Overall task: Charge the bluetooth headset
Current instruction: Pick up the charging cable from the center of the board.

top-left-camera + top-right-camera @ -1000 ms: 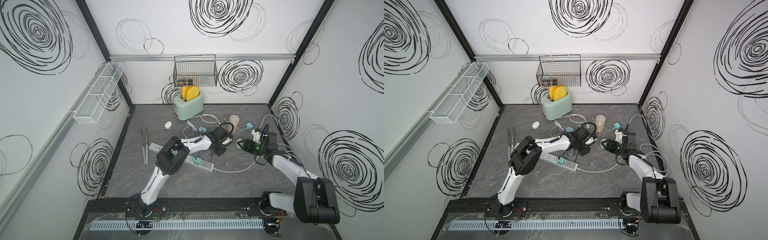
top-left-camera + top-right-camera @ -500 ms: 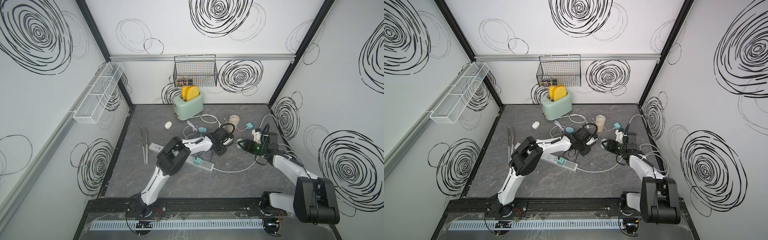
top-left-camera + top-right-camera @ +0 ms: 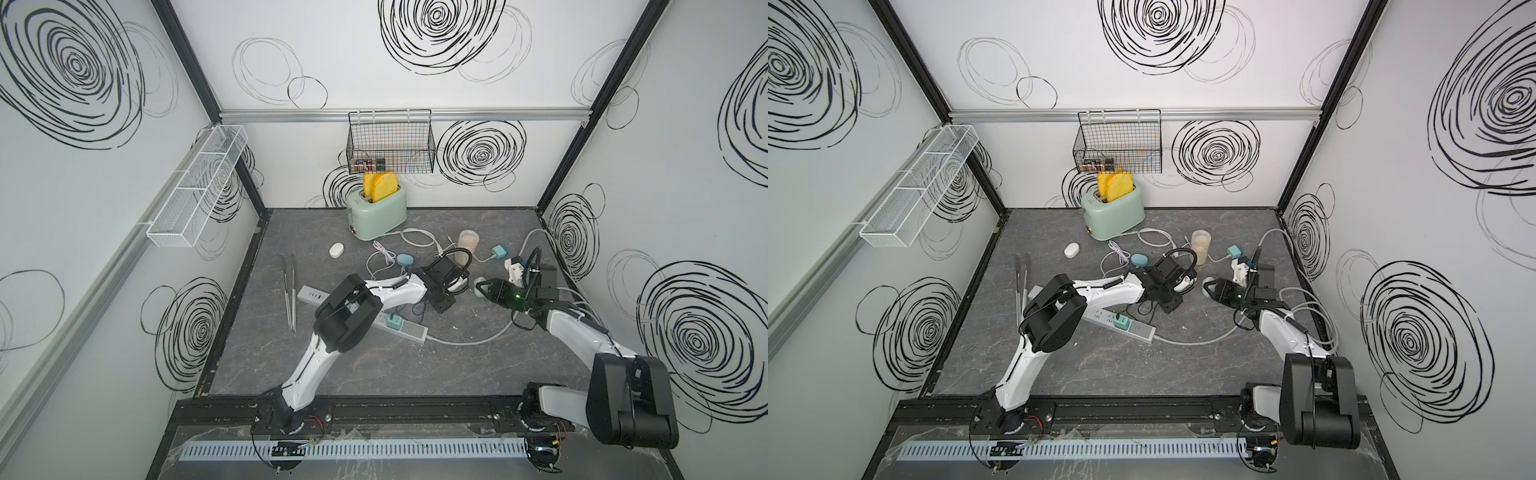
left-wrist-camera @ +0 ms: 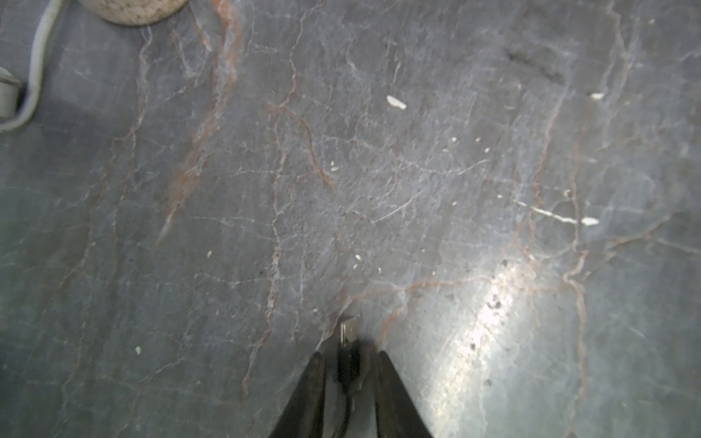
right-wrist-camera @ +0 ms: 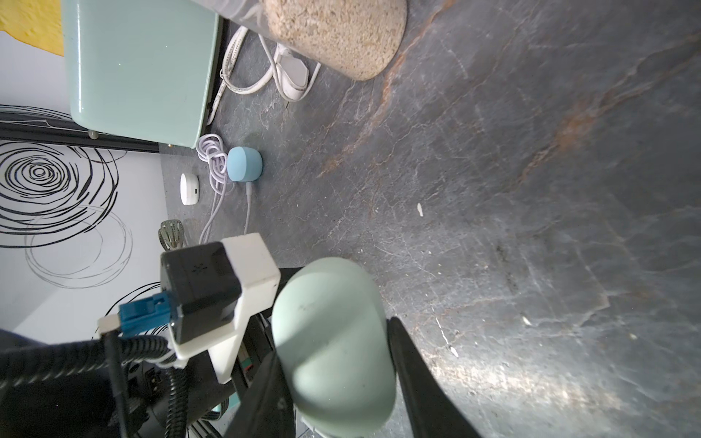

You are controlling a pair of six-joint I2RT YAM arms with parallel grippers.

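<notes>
Left gripper: jaws straddle black plug; pinched or not, I can't tell. Right gripper: clamped on mint headset, scene centre, just right of plug. Plug axis not yet aimed there, I judge.

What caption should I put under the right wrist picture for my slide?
The right hand grips a pale green case; the grey table lies beyond.

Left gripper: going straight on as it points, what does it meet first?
Probably the bare tabletop: the left gripper, fingers either side of a black plug, angles down at it, though depth is unclear.
</notes>
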